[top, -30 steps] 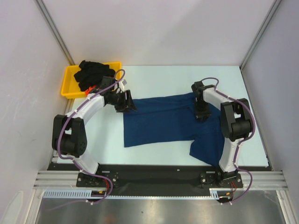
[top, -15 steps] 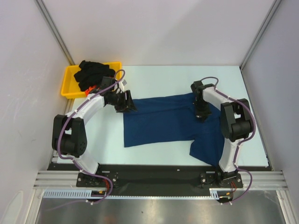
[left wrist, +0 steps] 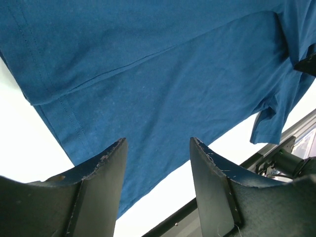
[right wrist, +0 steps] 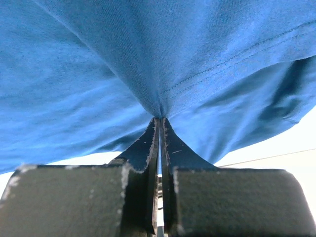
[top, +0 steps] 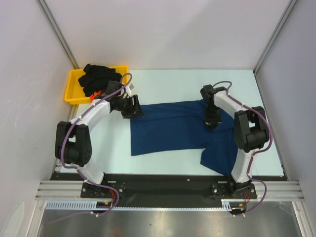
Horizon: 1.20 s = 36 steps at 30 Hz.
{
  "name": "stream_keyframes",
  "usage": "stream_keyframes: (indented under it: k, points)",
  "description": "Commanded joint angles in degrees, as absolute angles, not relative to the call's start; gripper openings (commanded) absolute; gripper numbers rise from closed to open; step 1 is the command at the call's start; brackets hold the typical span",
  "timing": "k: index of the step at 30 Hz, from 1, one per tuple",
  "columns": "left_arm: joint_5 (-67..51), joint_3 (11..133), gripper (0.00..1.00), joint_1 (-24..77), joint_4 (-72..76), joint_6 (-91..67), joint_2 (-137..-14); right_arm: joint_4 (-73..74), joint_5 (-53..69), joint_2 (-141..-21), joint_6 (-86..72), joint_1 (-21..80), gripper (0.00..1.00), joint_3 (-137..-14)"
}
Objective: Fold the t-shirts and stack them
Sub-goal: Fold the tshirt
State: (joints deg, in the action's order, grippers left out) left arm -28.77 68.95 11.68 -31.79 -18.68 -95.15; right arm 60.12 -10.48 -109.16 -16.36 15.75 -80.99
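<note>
We see the navy t-shirt (top: 170,129) spread across the middle of the table (top: 163,81), one part trailing toward the near right edge. The right gripper (right wrist: 159,118) has its jaws clenched on a pinched-up ridge of that cloth. The left gripper (left wrist: 157,144) hangs over the shirt's left edge, jaws apart and grasping nothing — beyond it, black t-shirts (top: 100,75) lie heaped in a yellow tray (top: 73,91).

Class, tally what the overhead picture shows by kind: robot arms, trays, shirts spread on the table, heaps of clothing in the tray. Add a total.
Robot arms: 2 (left arm, right arm)
Trays: 1 (yellow tray)
Spread shirts: 1 (blue t-shirt)
Clothing heaps: 1 (black heap, garments uncountable)
Total: 5
</note>
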Motion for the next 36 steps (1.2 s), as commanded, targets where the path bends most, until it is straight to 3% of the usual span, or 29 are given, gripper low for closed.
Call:
stream_keyframes:
  k: [1, 3, 10, 15, 23, 36]
  points:
    - [-30.1, 69.7, 0.59, 11.2, -29.5, -19.5, -95.4, 62.6, -7.0, -108.6, -22.4, 16.0, 0.0, -82.4]
    - [-30.1, 70.2, 0.59, 11.2, -29.5, -19.6, -96.0, 61.4, -3.9, -108.4, -23.0, 15.7, 0.04, -81.9]
    - [-30.1, 71.4, 0.59, 11.2, -29.4, -19.4, -96.8, 56.2, 1.6, -103.1, -24.7, 5.3, 0.43, -83.1]
    - [-30.2, 71.3, 0.6, 11.2, -30.0, -18.6, -97.3, 53.1, 0.0, -104.9, -24.8, -2.7, 0.45, -85.6]
    - [-31.9, 71.4, 0.6, 11.2, -29.2, -20.4, -98.2, 50.9, -1.6, -106.0, -23.3, -9.5, 0.36, -82.1]
    - [-31.0, 75.6, 0.6, 11.1, -31.1, -19.2, -101.2, 49.5, 0.9, -108.1, -20.5, -13.1, 0.43, -79.5]
